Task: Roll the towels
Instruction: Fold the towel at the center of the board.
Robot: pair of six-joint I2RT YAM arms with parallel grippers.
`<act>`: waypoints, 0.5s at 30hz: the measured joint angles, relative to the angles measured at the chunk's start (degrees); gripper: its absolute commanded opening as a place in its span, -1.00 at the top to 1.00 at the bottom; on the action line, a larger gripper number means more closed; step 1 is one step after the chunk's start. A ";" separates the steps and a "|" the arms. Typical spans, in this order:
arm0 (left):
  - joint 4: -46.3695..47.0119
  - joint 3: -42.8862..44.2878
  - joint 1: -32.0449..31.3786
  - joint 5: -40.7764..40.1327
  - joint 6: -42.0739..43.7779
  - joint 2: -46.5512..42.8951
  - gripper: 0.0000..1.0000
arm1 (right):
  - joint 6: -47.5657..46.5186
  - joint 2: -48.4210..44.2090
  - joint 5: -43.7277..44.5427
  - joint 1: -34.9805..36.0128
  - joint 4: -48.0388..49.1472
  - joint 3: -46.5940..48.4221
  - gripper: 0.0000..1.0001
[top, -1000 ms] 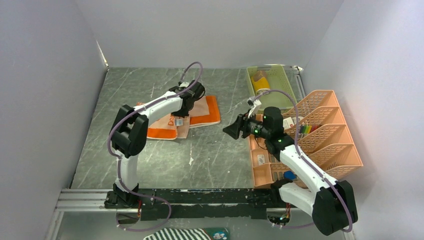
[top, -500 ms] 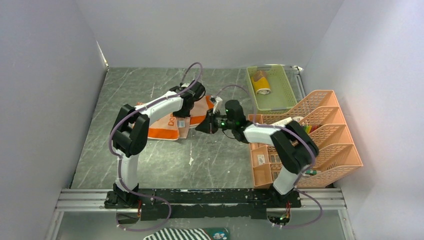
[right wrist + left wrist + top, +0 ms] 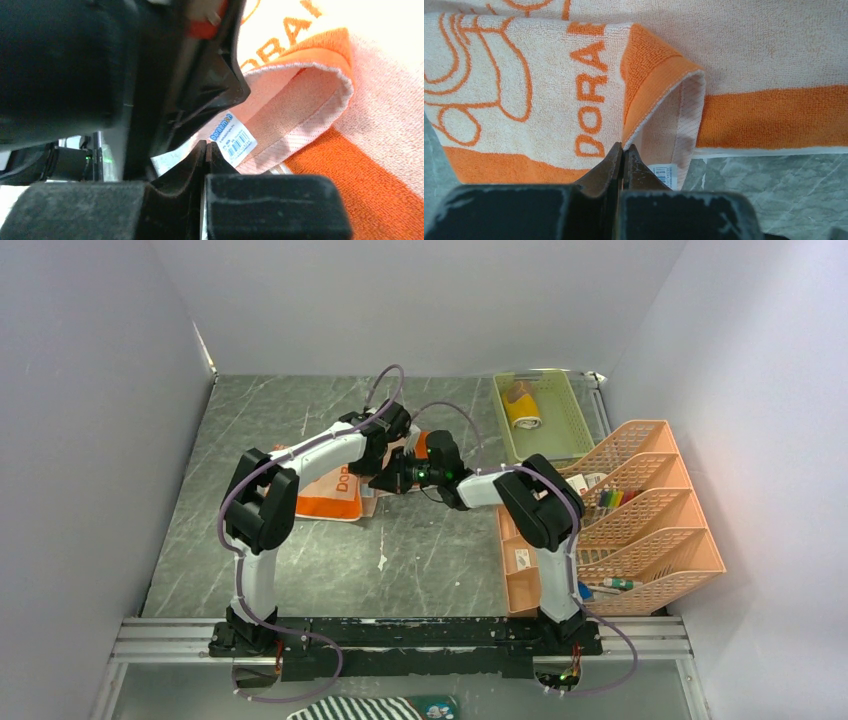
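The cream towel [image 3: 325, 502] with orange border and lettering lies partly folded at the table's middle. My left gripper [image 3: 370, 468] is shut on its folded-over hem; in the left wrist view the jaws [image 3: 624, 147] pinch the cream edge beside a barcode label [image 3: 663, 173]. My right gripper [image 3: 380, 483] has reached in from the right. Its jaws [image 3: 206, 144] are shut, the tips just under the same label [image 3: 233, 133], with nothing seen between them. The mustard-yellow towel [image 3: 523, 412] lies rolled in the green tray [image 3: 565, 435].
An orange compartment rack [image 3: 655, 510] with small items stands at the right edge, the green tray behind it. A black-and-white striped cloth [image 3: 365, 708] lies below the front rail. White walls close in the left, back and right sides.
My right arm has swung left from the rack to the towel beside the left gripper, and its jaws closed on the way. The left gripper has kept its hold and place.
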 measured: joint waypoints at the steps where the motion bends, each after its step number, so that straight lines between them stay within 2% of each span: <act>1: 0.04 0.00 0.02 0.22 0.13 0.00 0.86 | 0.26 0.92 -0.13 0.17 0.48 0.15 1.00; 15: 0.26 -0.02 1.14 1.70 0.37 0.00 0.86 | 3.56 9.70 -0.87 0.81 3.21 3.63 1.00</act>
